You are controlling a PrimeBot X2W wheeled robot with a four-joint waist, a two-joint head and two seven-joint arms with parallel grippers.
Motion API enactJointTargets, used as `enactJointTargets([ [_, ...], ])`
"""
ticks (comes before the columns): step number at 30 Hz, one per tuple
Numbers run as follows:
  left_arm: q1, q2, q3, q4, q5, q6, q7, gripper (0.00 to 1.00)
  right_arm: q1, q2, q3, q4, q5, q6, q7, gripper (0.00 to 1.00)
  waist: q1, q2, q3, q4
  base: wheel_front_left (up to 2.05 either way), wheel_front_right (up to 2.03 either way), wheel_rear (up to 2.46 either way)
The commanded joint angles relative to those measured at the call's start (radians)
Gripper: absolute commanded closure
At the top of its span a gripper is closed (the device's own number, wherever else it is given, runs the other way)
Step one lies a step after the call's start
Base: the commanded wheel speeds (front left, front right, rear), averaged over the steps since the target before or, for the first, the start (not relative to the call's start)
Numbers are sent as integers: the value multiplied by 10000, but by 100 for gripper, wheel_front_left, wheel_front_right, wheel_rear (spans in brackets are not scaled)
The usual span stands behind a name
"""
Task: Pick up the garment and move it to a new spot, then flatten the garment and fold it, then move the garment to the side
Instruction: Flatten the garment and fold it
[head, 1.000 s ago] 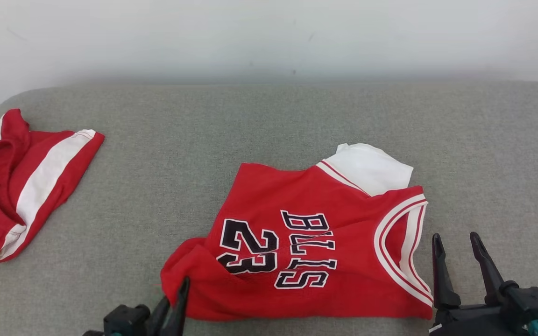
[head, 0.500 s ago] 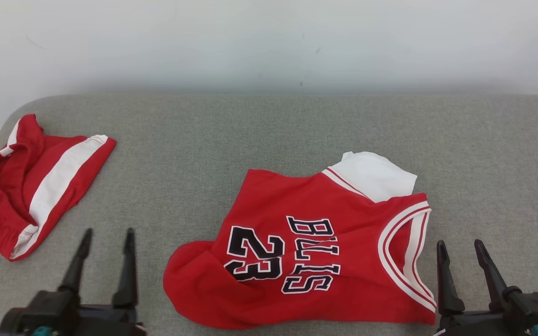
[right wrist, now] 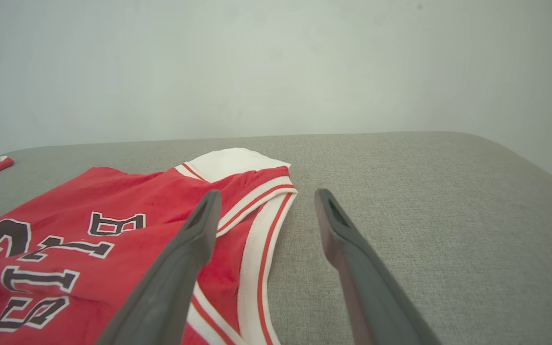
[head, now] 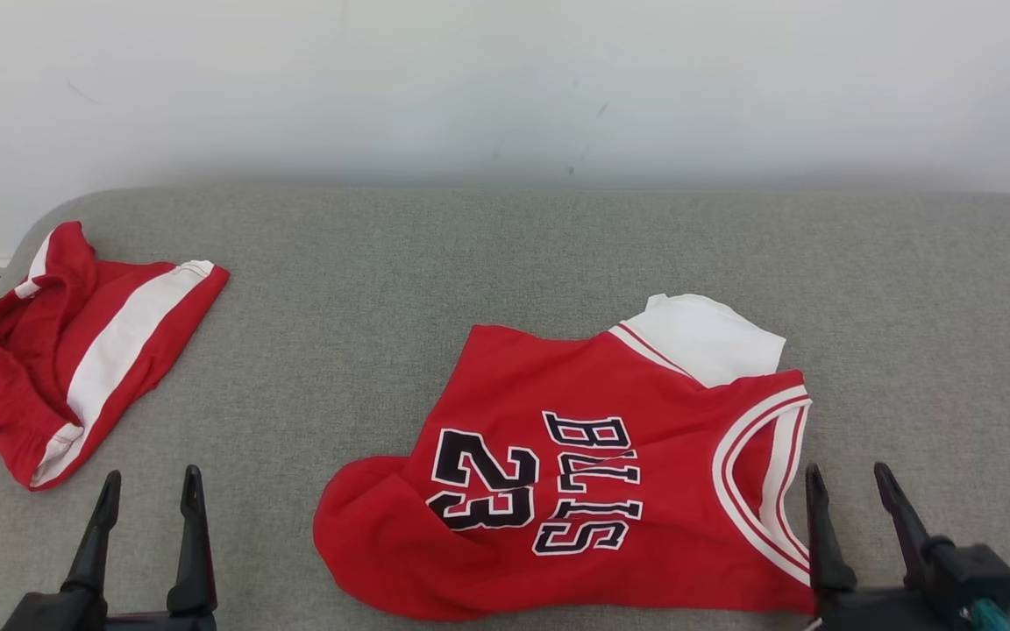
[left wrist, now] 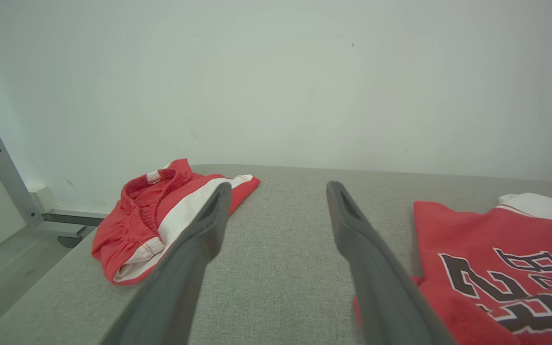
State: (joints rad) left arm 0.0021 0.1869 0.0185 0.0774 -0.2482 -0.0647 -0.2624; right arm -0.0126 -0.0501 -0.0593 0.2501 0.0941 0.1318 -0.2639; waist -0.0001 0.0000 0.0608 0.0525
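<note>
The jersey [head: 593,464] lies rumpled on the table [head: 505,254], near middle, with the left end effector [head: 151,478] and right end effector [head: 848,473] flanking it, both released and empty. I'd grip its bunched near-left corner, pulling outward to flatten.

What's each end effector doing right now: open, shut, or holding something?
Left end effector: open, holding nothing.
Right end effector: open, holding nothing.

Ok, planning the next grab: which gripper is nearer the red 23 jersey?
Right. The right gripper sits at the collar edge of the jersey; the left gripper stands apart beyond its opposite end, nearer the red shorts.
</note>
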Motion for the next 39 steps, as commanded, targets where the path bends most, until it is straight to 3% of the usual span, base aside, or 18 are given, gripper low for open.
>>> enactJointTargets([
  [1, 119, -140, 127, 58, 127, -116, -36, 0, -353, -3, 31, 96, -203, -22, 17, 0, 1, 0, 4, 5, 0, 0, 0],
  [9, -187, -599, 401, 164, 555, -456, -36, 0, -2073, -344, 159, 1071, -622, -22, 461, 0, 1, 0, 150, 165, 0, 0, 0],
  [16, -371, -777, 510, 212, 661, -581, -36, 0, -3497, -793, 27, 2726, -550, -22, 1043, 0, 1, 0, 450, 454, 0, 0, 0],
  [29, -578, -872, 520, 432, 747, -654, -36, 0, -4543, -1038, 73, 5709, 254, -22, 1507, 0, 1, 0, 678, 693, 0, 0, 0],
  [30, -587, -877, 510, 438, 754, -656, -36, 0, -4572, -974, 167, 5878, 447, -22, 1516, 3, 1, 0, 662, 679, 0, 0, 0],
  [31, -592, -881, 501, 446, 767, -659, -36, 0, -4606, -891, 262, 5999, 688, -22, 1450, 59, 1, 0, 642, 657, 0, 0, 0],
  [32, -593, -885, 494, 456, 773, -659, -36, 0, -4645, -887, 380, 6088, 859, -22, 1377, 96, 1, 0, 625, 636, 0, 0, 0],
  [33, -590, -886, 485, 460, 772, -660, -36, 0, -4682, -921, 515, 6159, 1009, -22, 1323, 100, 1, 0, 609, 603, 0, 0, 0],
  [39, -537, -846, 352, 442, 724, -651, -36, 0, -5054, -1275, 1101, 6336, 1633, -22, 802, 100, 1, 0, 548, 459, 0, 0, 0],
])
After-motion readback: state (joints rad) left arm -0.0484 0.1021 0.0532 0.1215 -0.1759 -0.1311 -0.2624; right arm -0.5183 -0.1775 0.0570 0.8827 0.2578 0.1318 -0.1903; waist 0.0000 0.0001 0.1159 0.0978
